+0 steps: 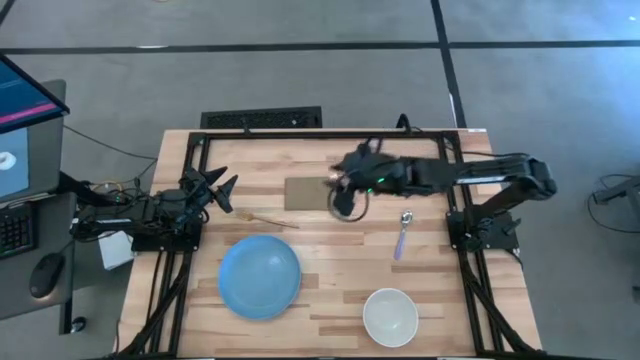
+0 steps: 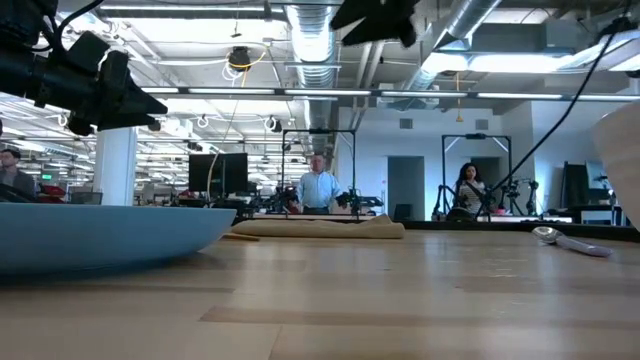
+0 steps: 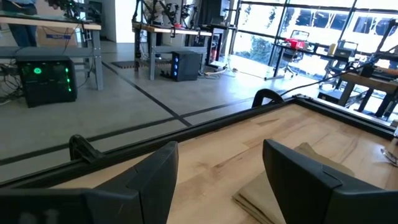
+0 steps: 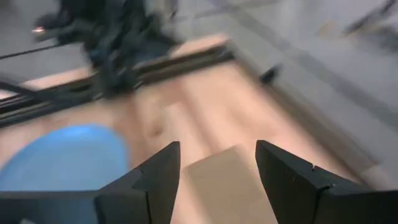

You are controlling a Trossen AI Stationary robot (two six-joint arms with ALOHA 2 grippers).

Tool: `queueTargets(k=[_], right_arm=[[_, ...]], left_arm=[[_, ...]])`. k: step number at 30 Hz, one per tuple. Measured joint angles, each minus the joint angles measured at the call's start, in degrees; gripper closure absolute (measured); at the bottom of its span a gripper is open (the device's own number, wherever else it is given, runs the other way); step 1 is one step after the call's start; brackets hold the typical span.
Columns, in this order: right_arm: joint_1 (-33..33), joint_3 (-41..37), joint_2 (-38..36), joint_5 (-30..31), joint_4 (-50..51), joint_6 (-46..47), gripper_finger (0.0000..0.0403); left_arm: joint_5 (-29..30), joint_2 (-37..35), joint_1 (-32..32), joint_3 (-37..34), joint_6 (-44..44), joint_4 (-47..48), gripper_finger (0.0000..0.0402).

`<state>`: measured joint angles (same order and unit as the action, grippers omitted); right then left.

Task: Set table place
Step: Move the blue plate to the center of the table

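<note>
No brand, label or writing can be read on anything here. The table is pale wood with a black frame around its edge. The blue plate lies toward the near left, with the white bowl near the front edge to its right, well apart from it. The spoon lies at right centre, and the thin fork lies above the plate, just beside a flat brown mat at the middle rear. Bare wood stays open between plate and bowl and along the front edge.

The right end effector hangs over the mat's right end; its fingers are spread and hold nothing. The left end effector waits at the table's left edge, its fingers likewise released and empty, pointing toward the mat.
</note>
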<state>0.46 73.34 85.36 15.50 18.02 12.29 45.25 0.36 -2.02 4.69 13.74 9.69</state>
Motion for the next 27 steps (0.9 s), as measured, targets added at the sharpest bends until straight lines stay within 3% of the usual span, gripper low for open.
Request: queueTargets(k=[4, 9, 17, 27], right_arm=[[0.7, 0.0, 5.5, -8.0, -2.4, 5.5, 0.0168], [1.4, 0.0, 11.0, -12.7, -5.1, 6.5, 0.0168], [1.6, 1.8, 18.9, -25.2, -8.2, 23.3, 0.0168], [2.5, 7.6, 28.4, -31.2, -8.6, 30.5, 0.0168]], left_arm=[[0.0, 0.0, 0.0, 0.0, 0.0, 0.0, 0.0178], [0.0, 0.0, 0.0, 0.0, 0.0, 0.1, 0.0178], [-0.6, 0.0, 0.0, 0.1, 0.0, 0.4, 0.0178], [-1.2, 0.0, 0.0, 0.2, 0.0, 1.5, 0.0178]])
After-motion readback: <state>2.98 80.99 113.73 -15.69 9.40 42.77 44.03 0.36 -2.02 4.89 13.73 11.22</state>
